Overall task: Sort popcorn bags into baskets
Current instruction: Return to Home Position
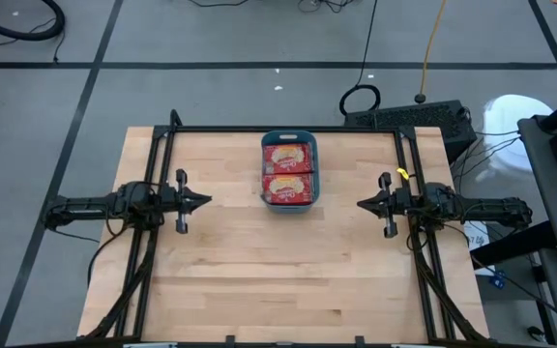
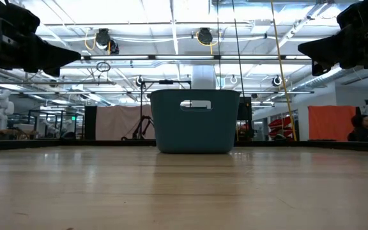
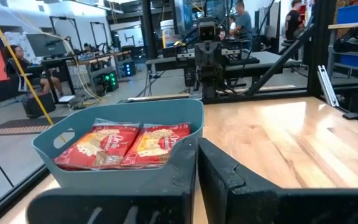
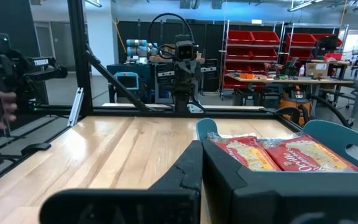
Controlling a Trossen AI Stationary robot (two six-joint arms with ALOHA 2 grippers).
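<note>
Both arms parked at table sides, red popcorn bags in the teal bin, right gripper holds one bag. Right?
Not quite: in the high view the right gripper is shut on nothing, like the left gripper. The popcorn bags all lie in the teal bin. Rest holds.

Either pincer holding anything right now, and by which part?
Nothing held: left pincer and right pincer are both shut and empty, well apart from the teal bin, where the popcorn bags lie.
</note>
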